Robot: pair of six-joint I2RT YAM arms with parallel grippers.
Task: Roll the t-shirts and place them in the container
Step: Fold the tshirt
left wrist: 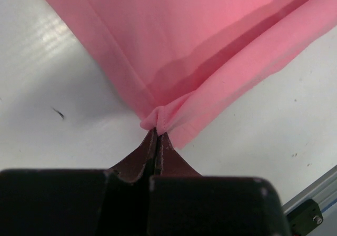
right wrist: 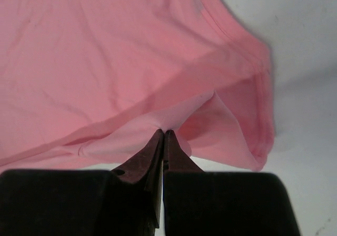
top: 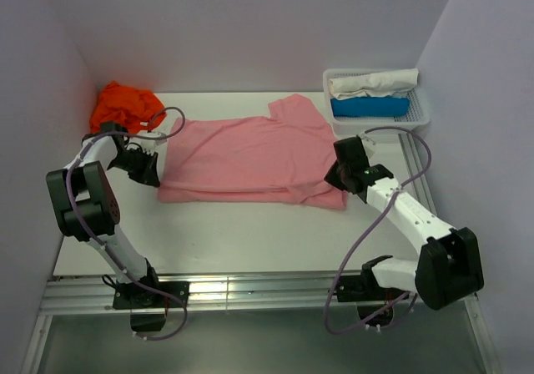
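A light pink t-shirt point(top: 250, 153) lies spread and partly folded in the middle of the white table. My left gripper point(top: 155, 174) is shut on its left edge; in the left wrist view the gripper point(left wrist: 157, 130) pinches a bunched corner of the pink cloth point(left wrist: 200, 41). My right gripper point(top: 336, 174) is shut on the shirt's right edge; in the right wrist view the gripper point(right wrist: 164, 132) pinches a fold of the pink cloth point(right wrist: 105, 51). A bright orange t-shirt point(top: 125, 105) lies crumpled at the back left corner.
A white lattice basket point(top: 421, 119) at the back right holds a rolled white cloth point(top: 371, 82) and a rolled blue cloth point(top: 370, 107). Walls close in on the left, back and right. A metal rail point(top: 250, 290) runs along the near table edge.
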